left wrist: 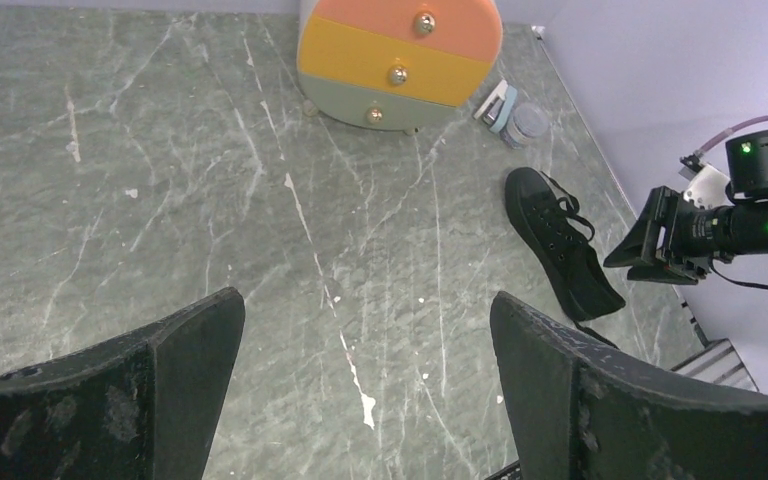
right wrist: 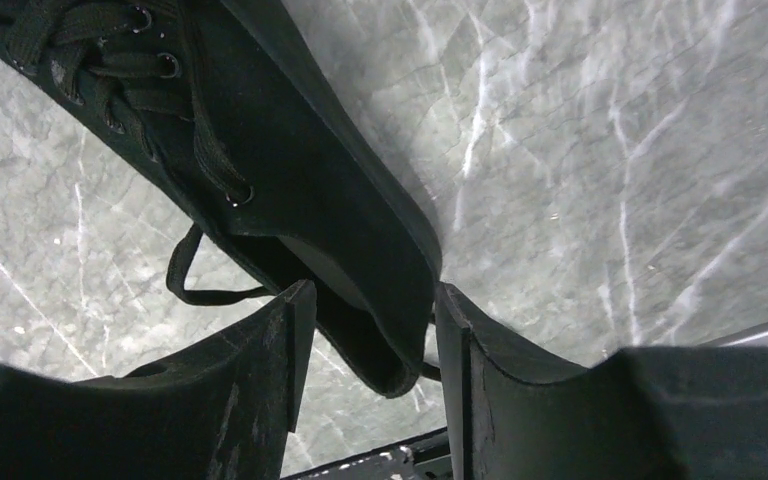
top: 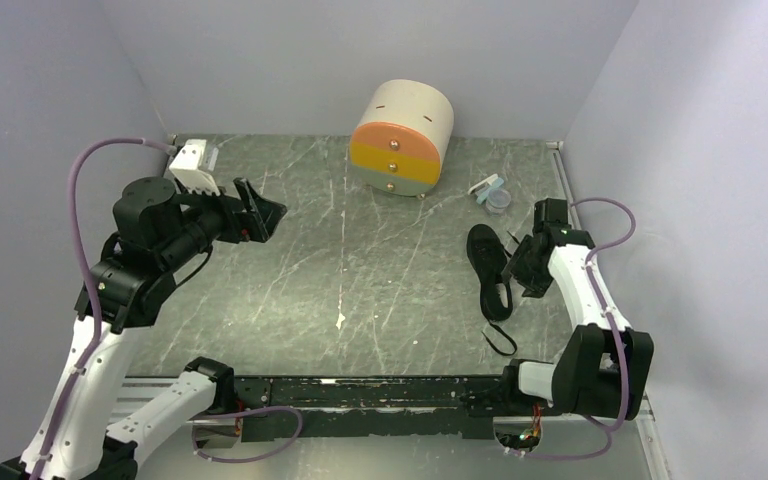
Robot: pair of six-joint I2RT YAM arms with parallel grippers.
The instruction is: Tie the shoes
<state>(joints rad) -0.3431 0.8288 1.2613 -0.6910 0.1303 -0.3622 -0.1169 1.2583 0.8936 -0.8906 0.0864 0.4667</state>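
Right wrist: right gripper (right wrist: 372,300) straddles heel of shoe (right wrist: 300,170), far right on table (top: 360,290); grip I cannot tell. Left gripper (left wrist: 365,305) released, well apart. Risk, I judge: loose hold lets shoe twist.

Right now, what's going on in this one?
The right gripper has its fingers on either side of the heel of the shoe, which lies at the right of the table. Whether it is pinching the heel cannot be told. The laces are untied, one end trailing on the table. The left gripper is open and holds nothing, raised over the left side.
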